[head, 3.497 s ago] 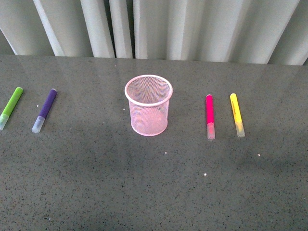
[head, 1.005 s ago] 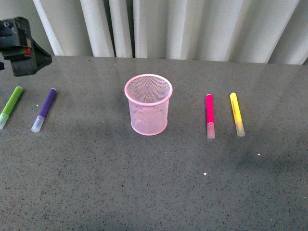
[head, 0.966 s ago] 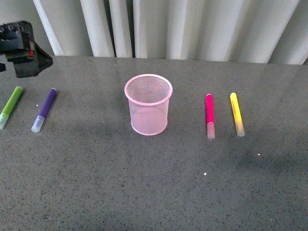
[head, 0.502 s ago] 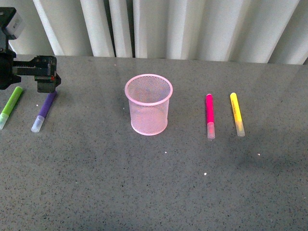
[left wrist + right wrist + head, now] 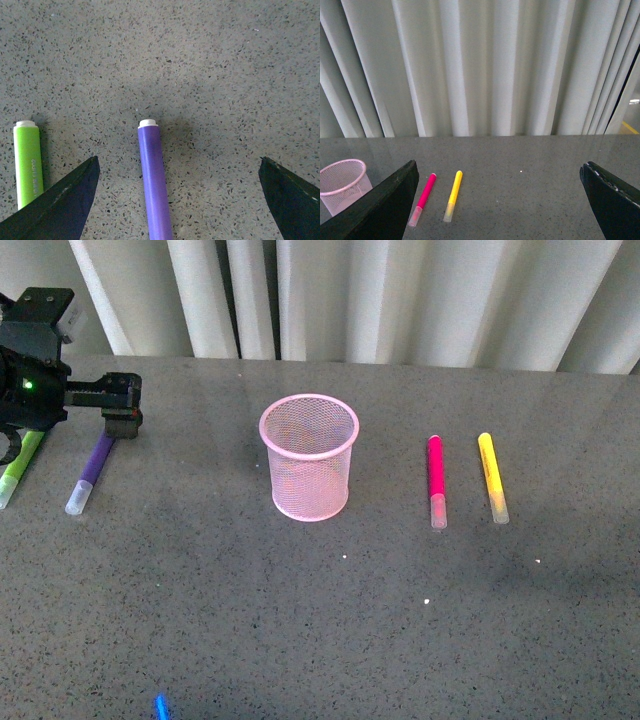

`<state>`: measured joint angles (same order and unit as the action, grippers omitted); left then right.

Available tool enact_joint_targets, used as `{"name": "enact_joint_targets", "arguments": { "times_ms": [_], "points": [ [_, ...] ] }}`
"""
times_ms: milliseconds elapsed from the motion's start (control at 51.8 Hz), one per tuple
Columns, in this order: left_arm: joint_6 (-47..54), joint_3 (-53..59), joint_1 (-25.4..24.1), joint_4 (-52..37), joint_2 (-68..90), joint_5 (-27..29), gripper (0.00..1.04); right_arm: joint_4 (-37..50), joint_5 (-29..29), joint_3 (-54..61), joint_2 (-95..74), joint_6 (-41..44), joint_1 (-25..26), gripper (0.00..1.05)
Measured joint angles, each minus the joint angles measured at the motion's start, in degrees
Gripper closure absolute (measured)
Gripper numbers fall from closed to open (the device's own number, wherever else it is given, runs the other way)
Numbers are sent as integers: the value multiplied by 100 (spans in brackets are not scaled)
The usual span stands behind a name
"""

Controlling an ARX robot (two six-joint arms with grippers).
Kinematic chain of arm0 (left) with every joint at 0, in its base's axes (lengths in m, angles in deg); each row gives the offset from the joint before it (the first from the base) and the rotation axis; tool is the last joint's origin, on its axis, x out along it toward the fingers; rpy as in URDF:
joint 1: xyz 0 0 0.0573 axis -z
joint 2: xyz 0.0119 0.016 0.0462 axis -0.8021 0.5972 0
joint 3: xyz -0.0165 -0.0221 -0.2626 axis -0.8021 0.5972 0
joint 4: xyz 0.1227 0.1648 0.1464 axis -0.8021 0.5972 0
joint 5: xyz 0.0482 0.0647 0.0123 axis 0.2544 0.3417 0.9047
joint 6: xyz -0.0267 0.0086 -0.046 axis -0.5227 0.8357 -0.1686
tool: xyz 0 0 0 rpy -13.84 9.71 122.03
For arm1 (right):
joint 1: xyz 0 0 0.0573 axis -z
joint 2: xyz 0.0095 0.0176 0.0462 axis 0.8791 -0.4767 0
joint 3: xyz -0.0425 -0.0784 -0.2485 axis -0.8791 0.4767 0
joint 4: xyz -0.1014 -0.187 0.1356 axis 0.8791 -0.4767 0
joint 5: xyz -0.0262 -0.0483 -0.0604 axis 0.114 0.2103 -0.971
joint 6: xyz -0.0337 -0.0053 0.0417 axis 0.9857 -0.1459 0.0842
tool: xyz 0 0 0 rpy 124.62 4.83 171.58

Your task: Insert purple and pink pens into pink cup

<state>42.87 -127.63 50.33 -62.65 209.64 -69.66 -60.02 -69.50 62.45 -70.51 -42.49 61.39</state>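
The pink cup (image 5: pixel 309 457) stands upright mid-table, also seen in the right wrist view (image 5: pixel 342 184). The purple pen (image 5: pixel 88 472) lies at the left with its clear cap toward the front. My left gripper (image 5: pixel 118 405) hangs open over the pen's far end. In the left wrist view the purple pen (image 5: pixel 154 180) lies between the spread fingers of my left gripper (image 5: pixel 178 165), nearer one finger, untouched. The pink pen (image 5: pixel 436 480) lies right of the cup. My right gripper (image 5: pixel 498 167) is open and empty, high above the table, with the pink pen (image 5: pixel 423 198) below it.
A lime-green marker (image 5: pixel 15 472) lies left of the purple pen, partly under my left arm, and shows beside it in the left wrist view (image 5: pixel 29 162). A yellow marker (image 5: pixel 492 477) lies right of the pink pen. Grey curtains (image 5: pixel 400 300) hang behind the table's far edge.
My left arm came into the front view from the left and moved right, ending over the purple pen's far end. Pens and cup have not moved.
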Motion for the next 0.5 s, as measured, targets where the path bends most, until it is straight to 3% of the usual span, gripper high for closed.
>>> {"name": "enact_joint_targets", "arguments": {
  "times_ms": [502],
  "points": [
    [-37,-317,-81,44,669,136,7,0,0,0,0,-2,0,7]
  ]
}}
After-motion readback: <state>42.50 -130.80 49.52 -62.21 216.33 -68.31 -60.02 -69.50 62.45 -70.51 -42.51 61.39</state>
